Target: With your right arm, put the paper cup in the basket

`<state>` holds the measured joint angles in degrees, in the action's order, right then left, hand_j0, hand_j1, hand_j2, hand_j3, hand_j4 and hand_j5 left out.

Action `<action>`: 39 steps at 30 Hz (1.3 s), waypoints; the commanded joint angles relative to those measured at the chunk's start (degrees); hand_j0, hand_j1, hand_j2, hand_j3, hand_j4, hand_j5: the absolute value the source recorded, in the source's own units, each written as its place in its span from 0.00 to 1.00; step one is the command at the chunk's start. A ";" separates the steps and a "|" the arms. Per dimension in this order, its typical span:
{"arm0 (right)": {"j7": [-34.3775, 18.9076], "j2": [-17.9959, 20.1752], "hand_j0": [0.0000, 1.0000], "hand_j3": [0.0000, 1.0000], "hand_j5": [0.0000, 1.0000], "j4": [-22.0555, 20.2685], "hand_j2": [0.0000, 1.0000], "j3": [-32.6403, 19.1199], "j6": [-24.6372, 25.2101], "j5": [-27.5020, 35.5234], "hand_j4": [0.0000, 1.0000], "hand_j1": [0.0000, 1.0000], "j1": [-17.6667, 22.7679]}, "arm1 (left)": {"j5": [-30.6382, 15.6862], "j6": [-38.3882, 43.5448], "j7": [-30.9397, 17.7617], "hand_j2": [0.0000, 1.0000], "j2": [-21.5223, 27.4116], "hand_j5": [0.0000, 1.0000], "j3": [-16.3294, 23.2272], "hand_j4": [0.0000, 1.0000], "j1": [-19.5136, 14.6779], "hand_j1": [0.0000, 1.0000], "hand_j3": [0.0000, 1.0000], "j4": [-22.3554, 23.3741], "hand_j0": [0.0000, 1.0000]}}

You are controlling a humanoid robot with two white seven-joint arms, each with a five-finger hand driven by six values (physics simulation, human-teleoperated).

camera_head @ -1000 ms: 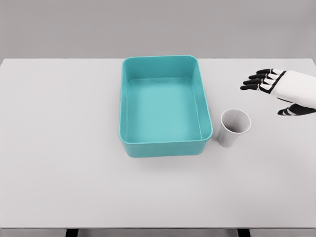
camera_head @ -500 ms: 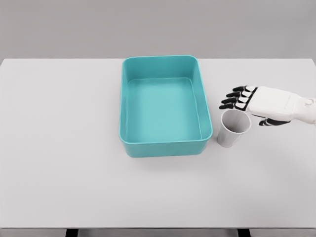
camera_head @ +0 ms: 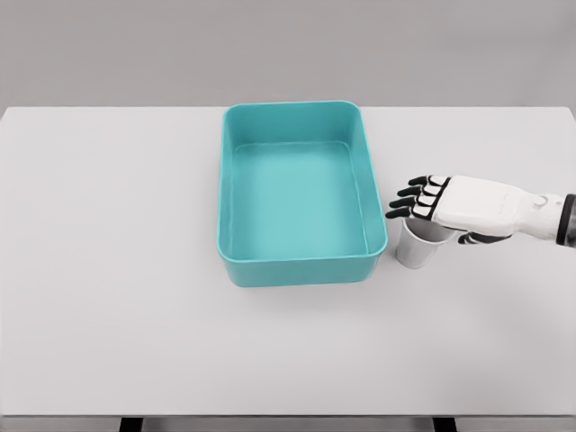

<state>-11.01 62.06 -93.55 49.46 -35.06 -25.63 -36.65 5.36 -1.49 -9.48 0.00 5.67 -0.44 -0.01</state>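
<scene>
Paper cup [camera_head: 417, 251] stands upright on the white surface [camera_head: 135, 315], just beside the right wall of the basket [camera_head: 297, 261], near that basket's front right corner. It looks like a thin, light, empty cup: easy to lift, but just as easy to tip with a nudge or to crush with too firm a squeeze. The smooth wall narrows toward the base, so a loose hold could let it slide down through the fingers. The best place to take it is probably around the side wall in its upper half, below the rim, with the thumb on one side and the fingers opposite, using gentle pressure.

The right robot hand [camera_head: 450, 209] reaches in from the right edge and hovers over the mouth of the cup, hiding most of the rim. Its dark fingers [camera_head: 409, 200] are spread and point toward the basket; it holds nothing. Whether the palm already touches the rim cannot be told from this view.

The teal basket is open-topped and empty, with raised walls. Its right wall is the only thing in the way: the cup will have to rise above that wall before it moves left. No left arm shows in the view.
</scene>
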 commanded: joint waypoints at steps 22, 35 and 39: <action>0.11 0.08 0.99 0.99 0.99 0.04 0.99 0.91 0.06 -1.61 0.99 0.99 0.00 | 0.00 0.00 -0.01 1.00 0.00 1.00 0.04 1.00 0.00 1.00 1.00 0.01 1.00; 0.11 0.08 0.88 0.88 0.88 0.04 0.88 0.99 0.06 -2.58 0.88 0.88 0.00 | 0.00 0.00 -0.01 1.00 0.00 1.00 0.04 1.00 0.00 1.00 1.00 0.01 1.00; 0.11 0.08 0.81 0.81 0.81 0.04 0.81 0.99 0.06 -3.02 0.81 0.81 -0.09 | 0.00 0.00 -0.01 1.00 0.00 1.00 -0.13 1.00 0.00 1.00 1.00 0.01 1.00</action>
<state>-10.85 62.09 -93.52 50.45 -34.99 -28.33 -36.74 5.36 -1.49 -9.48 0.00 5.64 -0.44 -0.01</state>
